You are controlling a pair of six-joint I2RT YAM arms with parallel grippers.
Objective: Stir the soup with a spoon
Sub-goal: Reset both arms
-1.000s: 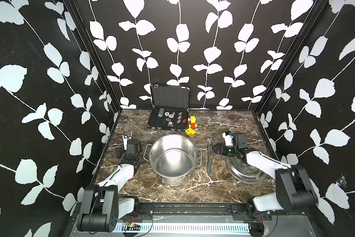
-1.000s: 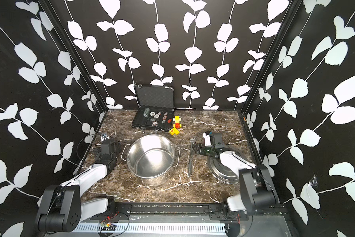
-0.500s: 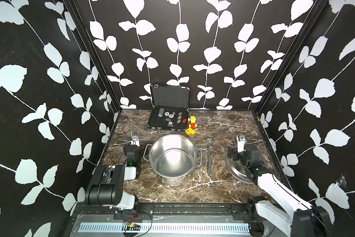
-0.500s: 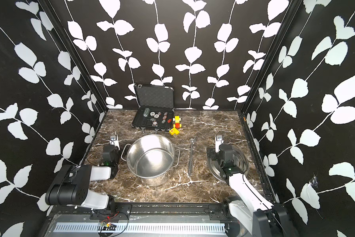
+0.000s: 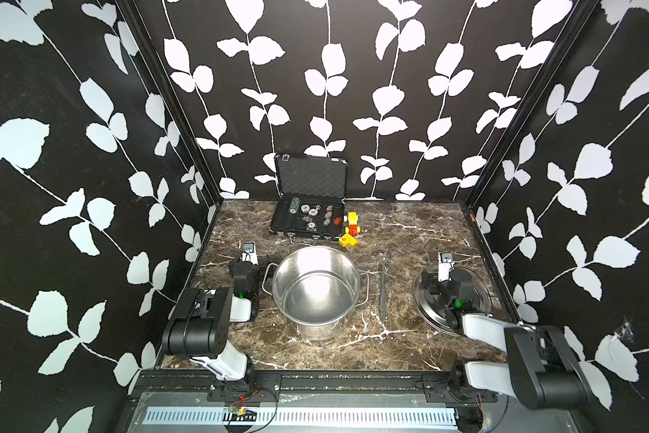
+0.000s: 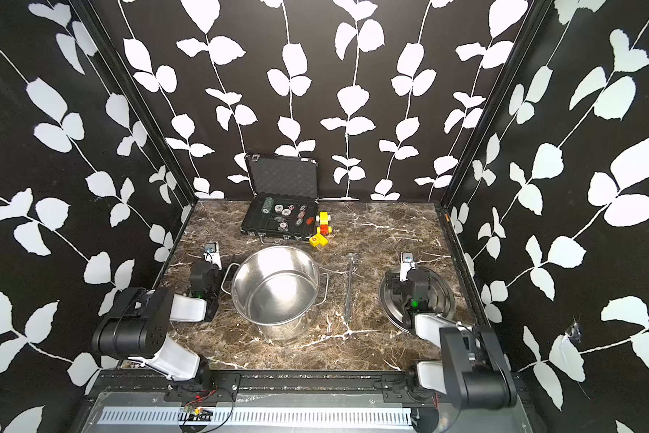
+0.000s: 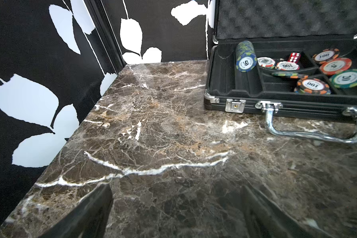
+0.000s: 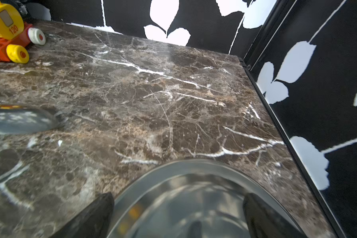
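The spoon (image 5: 383, 285) (image 6: 349, 288) lies flat on the marble between the steel pot (image 5: 321, 330) (image 6: 278, 330) and the round lid (image 5: 480, 288) (image 6: 445, 296). No soup shows; the pot's inside is bare shiny steel. My right gripper (image 5: 445, 262) (image 8: 178, 199) stands open low over the lid (image 8: 194, 185), nothing between its fingers. The spoon's bowl (image 8: 18, 121) shows blurred off to one side. Just left of the pot, my left gripper (image 5: 248, 258) (image 7: 176, 197) is open over bare marble, holding nothing.
An open black case of poker chips (image 5: 308, 221) (image 7: 256, 82) sits at the back, with a yellow and red toy (image 5: 351, 223) (image 8: 6, 41) and a yellow block (image 5: 347, 240) beside it. Black leaf-patterned walls close in three sides.
The right gripper has swung from beside the spoon back over the lid and now points at the back wall. Both arms have folded back toward their bases. The spoon has not moved.
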